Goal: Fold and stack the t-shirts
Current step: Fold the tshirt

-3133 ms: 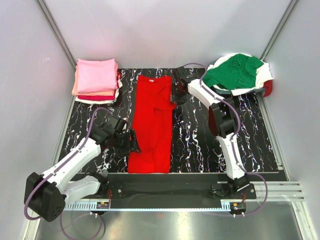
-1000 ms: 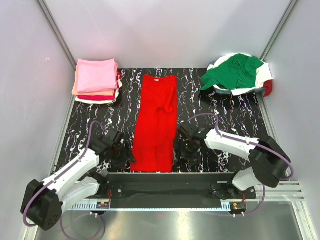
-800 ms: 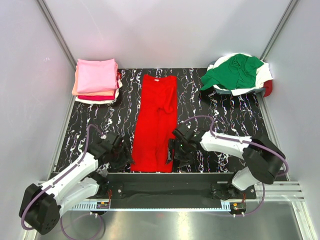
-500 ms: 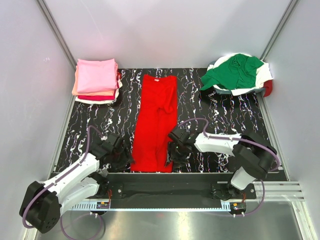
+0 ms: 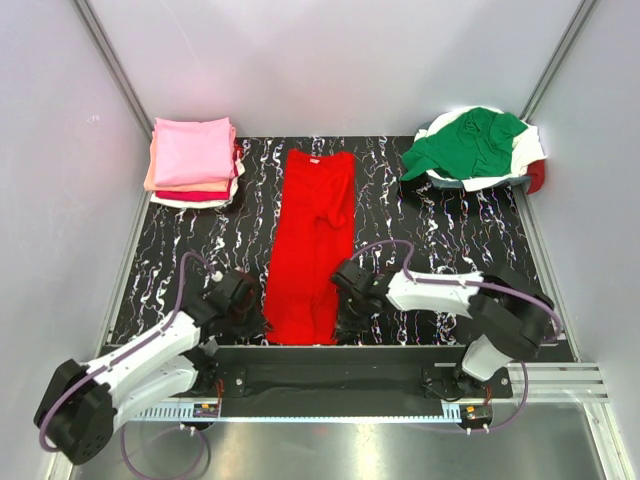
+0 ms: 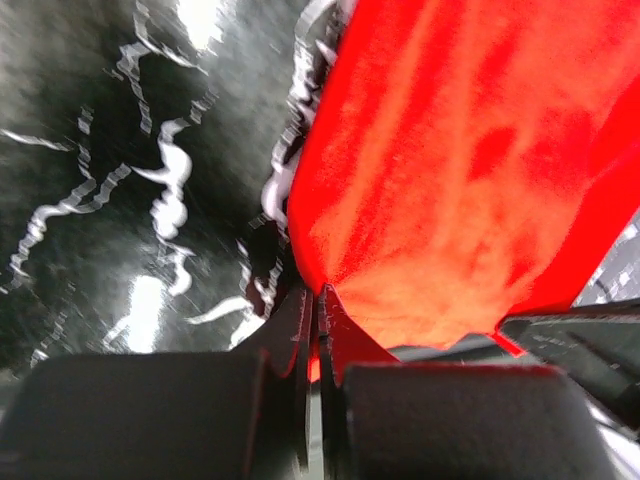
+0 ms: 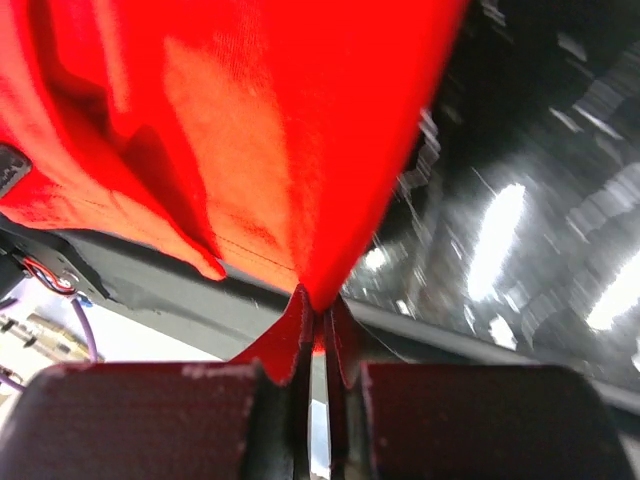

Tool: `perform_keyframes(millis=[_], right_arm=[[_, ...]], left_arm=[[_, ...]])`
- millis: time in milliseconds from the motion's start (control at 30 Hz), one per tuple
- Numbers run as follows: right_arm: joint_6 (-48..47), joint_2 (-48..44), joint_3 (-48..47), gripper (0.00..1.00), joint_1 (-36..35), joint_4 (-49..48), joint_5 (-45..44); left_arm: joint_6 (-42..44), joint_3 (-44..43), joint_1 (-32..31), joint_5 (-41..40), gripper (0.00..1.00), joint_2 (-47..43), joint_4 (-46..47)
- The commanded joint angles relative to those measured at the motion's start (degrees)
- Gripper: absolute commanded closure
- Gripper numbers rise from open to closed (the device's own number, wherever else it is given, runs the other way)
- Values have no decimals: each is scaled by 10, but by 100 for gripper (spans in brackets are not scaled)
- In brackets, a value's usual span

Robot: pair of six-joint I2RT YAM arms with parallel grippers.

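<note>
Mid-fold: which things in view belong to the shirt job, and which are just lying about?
Job: bright red t-shirt, near corners gripped by left pincer and right pincer; folded stack, pink on top; green t-shirt heap.
Lying about: marbled mat; bin under the heap.

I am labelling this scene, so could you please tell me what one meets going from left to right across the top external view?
stack of folded t-shirts, pink on top → left end effector, shut on the hem → bright red t-shirt → right end effector, also shut on the hem → green t-shirt
</note>
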State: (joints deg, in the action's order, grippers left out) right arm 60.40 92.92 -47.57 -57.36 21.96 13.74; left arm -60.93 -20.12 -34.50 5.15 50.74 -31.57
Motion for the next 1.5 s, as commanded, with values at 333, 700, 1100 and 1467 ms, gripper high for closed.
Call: perform_keyframes(millis=[333, 700, 1100, 1467], right_arm=[[49, -259, 12, 100, -4, 187, -108], [-113, -195, -136, 100, 171, 209, -84], [-254, 53, -368, 100, 298, 213, -12], [-290, 265, -493, 99, 346, 199, 7]], left_arm=[[-19, -130, -36, 5, 100, -79, -122], [128, -376, 6, 9, 100, 148, -158], [241, -606, 116, 78, 100, 436, -157], [286, -771, 170, 100, 84, 665, -189]])
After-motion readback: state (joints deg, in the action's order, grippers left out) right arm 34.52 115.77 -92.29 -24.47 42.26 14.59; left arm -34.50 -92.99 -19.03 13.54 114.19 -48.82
